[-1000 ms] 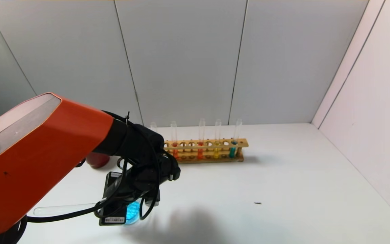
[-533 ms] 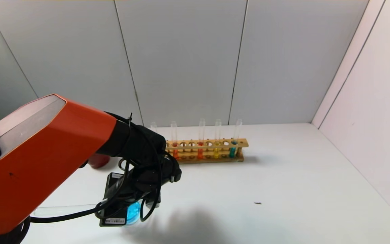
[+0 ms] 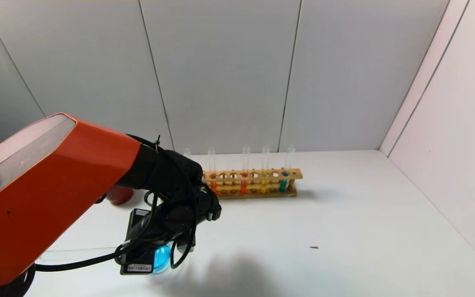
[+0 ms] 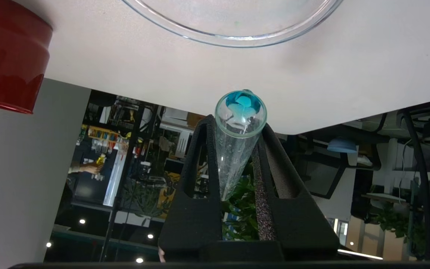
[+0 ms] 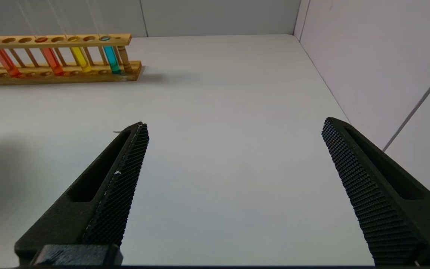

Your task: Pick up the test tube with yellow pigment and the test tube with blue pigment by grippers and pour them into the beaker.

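Had my left gripper pinching the blue tube mid-barrel at centre frame, tipped just short of the beaker rim up top; that thin slick glass looked light but crackable, so I figured a gentle squeeze.

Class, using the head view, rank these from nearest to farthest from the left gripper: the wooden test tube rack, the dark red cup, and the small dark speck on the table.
1. Dark red cup: just behind the left gripper, beside the arm.
2. Wooden test tube rack: farther back, toward the wall.
3. Small dark speck: far off to the right on the white table.
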Controlling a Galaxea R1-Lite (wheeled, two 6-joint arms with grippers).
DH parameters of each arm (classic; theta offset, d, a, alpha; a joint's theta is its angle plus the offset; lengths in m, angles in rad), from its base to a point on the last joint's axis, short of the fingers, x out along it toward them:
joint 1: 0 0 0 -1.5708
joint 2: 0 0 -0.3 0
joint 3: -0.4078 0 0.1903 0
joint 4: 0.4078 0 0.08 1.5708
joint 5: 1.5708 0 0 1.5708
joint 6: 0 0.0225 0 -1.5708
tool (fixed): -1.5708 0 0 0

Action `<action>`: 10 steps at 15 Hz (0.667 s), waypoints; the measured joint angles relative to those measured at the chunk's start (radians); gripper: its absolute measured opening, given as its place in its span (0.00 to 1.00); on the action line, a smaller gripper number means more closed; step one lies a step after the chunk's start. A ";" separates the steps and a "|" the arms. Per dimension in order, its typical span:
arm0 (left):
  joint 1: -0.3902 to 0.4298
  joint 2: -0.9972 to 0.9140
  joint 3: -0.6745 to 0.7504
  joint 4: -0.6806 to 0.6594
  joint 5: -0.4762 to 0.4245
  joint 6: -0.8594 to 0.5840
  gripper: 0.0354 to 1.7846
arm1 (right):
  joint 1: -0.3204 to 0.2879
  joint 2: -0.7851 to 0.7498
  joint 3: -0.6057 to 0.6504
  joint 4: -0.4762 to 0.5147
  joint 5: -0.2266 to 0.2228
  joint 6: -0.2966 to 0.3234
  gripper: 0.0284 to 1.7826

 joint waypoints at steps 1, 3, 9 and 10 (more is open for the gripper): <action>-0.001 -0.002 -0.010 0.013 0.001 -0.002 0.15 | 0.000 0.000 0.000 0.000 -0.001 0.000 0.95; -0.005 0.005 -0.012 0.033 0.001 -0.010 0.15 | 0.000 0.000 0.000 0.000 -0.001 0.000 0.95; -0.014 -0.004 -0.014 0.039 0.000 -0.014 0.15 | 0.000 0.000 0.000 0.000 -0.001 0.000 0.95; -0.015 -0.015 -0.013 0.035 -0.004 -0.021 0.15 | 0.000 0.000 0.000 0.000 0.000 0.000 0.95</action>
